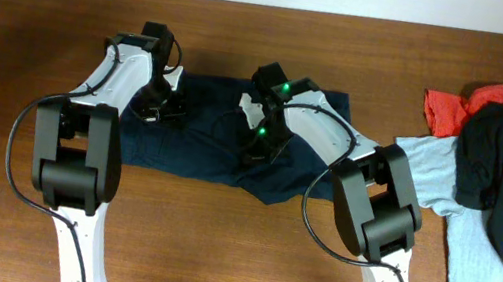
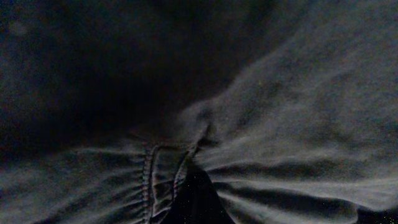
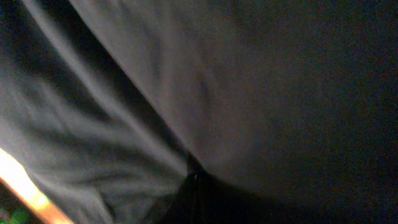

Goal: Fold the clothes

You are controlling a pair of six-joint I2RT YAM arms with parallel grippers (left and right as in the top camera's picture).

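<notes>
Item: shorts [image 1: 198, 158], dark navy, one pair. Location: spread on the table [image 1: 27, 25] at its middle, between the two arms and partly under them.

Long axis: laid left to right across the table. The waistband end cannot be told from the overhead view.

Left pincer [image 1: 153, 107]: set down on the left end of the cloth, toward its far edge. Its jaws are seen together, and creases in the left wrist view are drawn in to them, so a pinch of the fabric is judged held.

Right pincer [image 1: 255, 150]: set near the middle of the garment, likewise closed on gathered folds.

Relation noted: the cloth lies directly under both pincers, and each end is nearer its own arm.

Not included: light blue T-shirt [image 1: 476, 258] and red garment [image 1: 454, 107], heaped well apart at the right.
</notes>
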